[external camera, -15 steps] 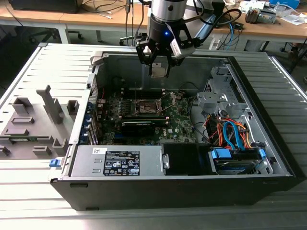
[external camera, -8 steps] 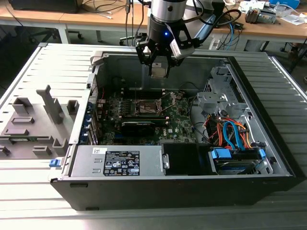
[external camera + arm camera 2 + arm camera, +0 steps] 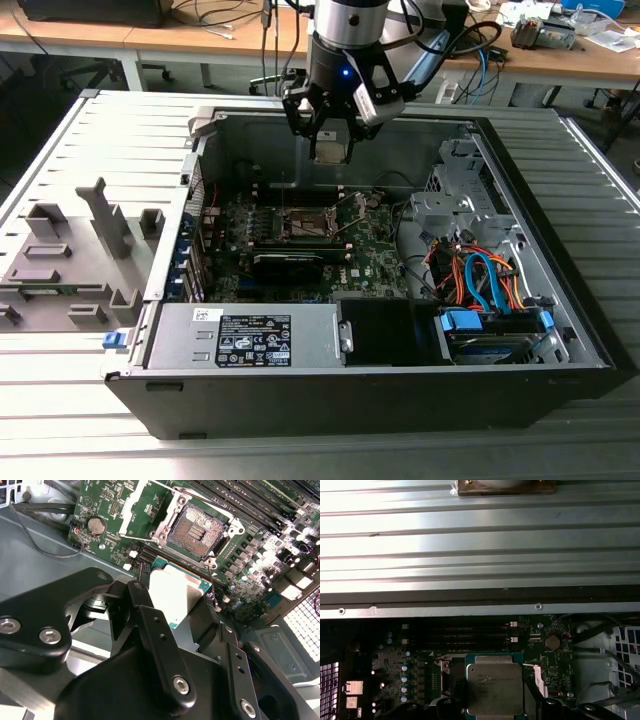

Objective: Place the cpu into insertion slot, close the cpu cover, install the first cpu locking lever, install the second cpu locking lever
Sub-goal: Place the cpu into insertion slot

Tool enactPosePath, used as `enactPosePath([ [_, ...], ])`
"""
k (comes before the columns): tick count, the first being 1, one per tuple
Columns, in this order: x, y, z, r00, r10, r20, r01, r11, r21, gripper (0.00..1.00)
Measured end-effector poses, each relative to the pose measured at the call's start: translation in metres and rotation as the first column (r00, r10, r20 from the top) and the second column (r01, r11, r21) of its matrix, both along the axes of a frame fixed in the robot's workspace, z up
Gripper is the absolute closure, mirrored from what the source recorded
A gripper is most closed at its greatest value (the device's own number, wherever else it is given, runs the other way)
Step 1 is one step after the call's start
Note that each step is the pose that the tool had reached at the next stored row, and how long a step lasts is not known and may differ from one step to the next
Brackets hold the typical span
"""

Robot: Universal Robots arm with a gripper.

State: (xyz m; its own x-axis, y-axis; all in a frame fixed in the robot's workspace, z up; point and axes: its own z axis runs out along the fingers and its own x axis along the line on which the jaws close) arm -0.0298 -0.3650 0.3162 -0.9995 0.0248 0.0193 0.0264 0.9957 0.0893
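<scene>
Two black fingers [image 3: 150,625] are narrowed onto the cpu [image 3: 175,592], pressing on its opposite edges, and its silver-grey top shows in both wrist views. In the exterior view we see the cpu [image 3: 330,150] hanging above the open computer case [image 3: 400,400], level with the case's rear wall and well apart from the motherboard [image 3: 375,255] below. The case lies on its side on a ribbed grey desk [image 3: 80,150].

The insertion slot [image 3: 200,527] lies open. Its dark brownish centre is bare inside the silver rim, and nothing touches it. In the second wrist view the cpu sits just beside the slot's near corner, yet the exterior view tells us it is raised clear of the slot [image 3: 305,222]. A silver plate stands swung up at one side of the slot. We take it for the cpu cover [image 3: 131,502], though the picture's edge cuts off part of it.

Much of the chip's lower part is hidden behind the fingers in the second wrist view. In the first wrist view the cpu [image 3: 495,685] covers the slot beneath it, and its near edge is cut off. We cannot make out the locking levers with any certainty.
</scene>
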Motion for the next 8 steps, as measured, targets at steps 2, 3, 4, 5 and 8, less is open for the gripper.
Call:
enactPosePath([
  [2,-0.0002,0.0,-0.0002,1.0,0.0,0.0,0.0,1.0,-0.0001,0.46],
  [3,-0.0004,0.0,-0.0006,1.0,0.0,0.0,0.0,1.0,0.0,0.46],
  [4,-0.0005,0.0,-0.0008,1.0,0.0,0.0,0.0,1.0,0.0,0.46],
  [5,-0.0006,0.0,-0.0009,1.0,0.0,0.0,0.0,1.0,0.0,0.46],
  [8,-0.001,0.0,-0.0013,1.0,0.0,0.0,0.0,1.0,0.0,0.46],
])
